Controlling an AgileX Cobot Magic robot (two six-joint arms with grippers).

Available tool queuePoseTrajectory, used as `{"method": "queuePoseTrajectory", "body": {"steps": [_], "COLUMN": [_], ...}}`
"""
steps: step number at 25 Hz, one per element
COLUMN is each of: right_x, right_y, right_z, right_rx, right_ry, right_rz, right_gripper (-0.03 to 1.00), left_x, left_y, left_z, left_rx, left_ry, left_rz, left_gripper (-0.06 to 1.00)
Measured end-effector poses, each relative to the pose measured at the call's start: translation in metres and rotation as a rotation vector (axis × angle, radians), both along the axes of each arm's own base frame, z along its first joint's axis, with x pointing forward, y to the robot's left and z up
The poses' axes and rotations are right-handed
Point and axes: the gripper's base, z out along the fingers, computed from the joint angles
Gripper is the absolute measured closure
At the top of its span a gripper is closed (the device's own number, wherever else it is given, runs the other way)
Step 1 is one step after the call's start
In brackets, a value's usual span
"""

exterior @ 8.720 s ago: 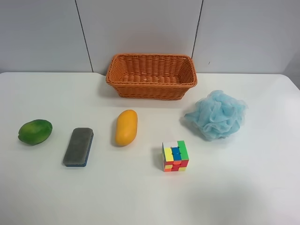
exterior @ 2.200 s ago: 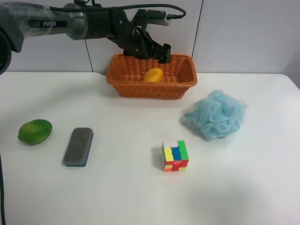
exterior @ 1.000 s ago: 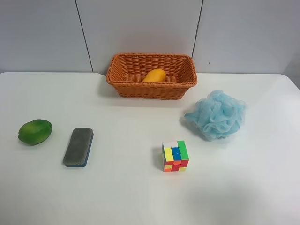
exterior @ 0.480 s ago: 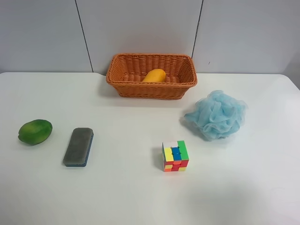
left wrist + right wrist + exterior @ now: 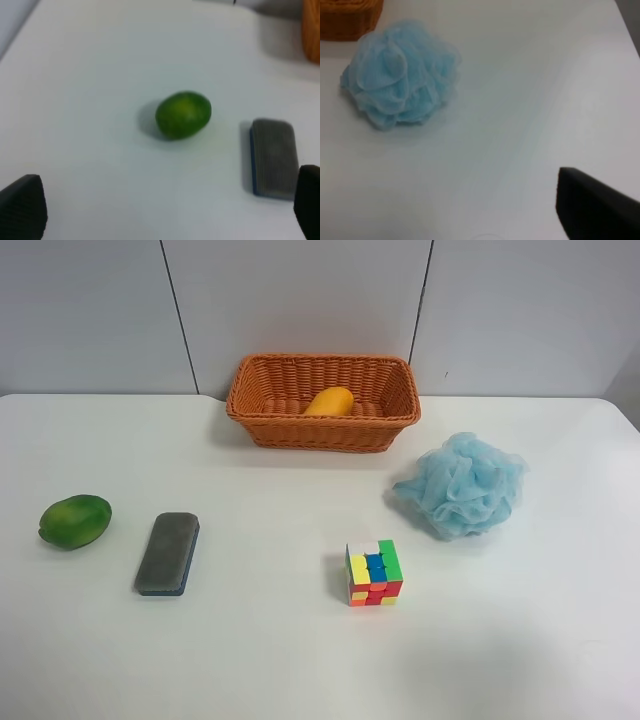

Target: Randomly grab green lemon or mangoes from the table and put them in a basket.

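The yellow-orange mango (image 5: 330, 401) lies inside the orange-brown wicker basket (image 5: 300, 430) at the back of the table. The green lemon (image 5: 75, 521) lies on the table at the exterior high view's left; it also shows in the left wrist view (image 5: 183, 114). My left gripper (image 5: 165, 212) is open and empty, its fingertips (image 5: 22, 207) spread wide, short of the lemon. Only one dark finger (image 5: 595, 210) of my right gripper shows, over bare table, apart from everything. Neither arm shows in the exterior high view.
A grey eraser block (image 5: 168, 552) lies beside the lemon and also shows in the left wrist view (image 5: 272, 157). A colourful cube (image 5: 373, 572) sits mid-table. A fluffy light-blue mesh ball (image 5: 462, 484) lies right of the basket and also shows in the right wrist view (image 5: 400, 90).
The mango went from the table into the basket. The arm that hung over the basket has left the exterior high view. Nothing has moved in the last second.
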Motion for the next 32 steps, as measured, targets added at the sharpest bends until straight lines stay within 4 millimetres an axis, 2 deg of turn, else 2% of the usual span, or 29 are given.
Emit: {"method": "queuePoseTrajectory", "body": {"steps": [32], "right_x": [0.0], "right_y": [0.0], "right_z": [0.0], "right_rx": [0.0], "right_ry": [0.0], "right_rz": [0.0], "right_gripper": [-0.02], "left_x": [0.0011], "left_y": [0.0002], "left_z": [-0.0035], "left_rx": [-0.003], "left_ry": [0.016], "left_rz": [0.002], "left_gripper": [-0.05]}}
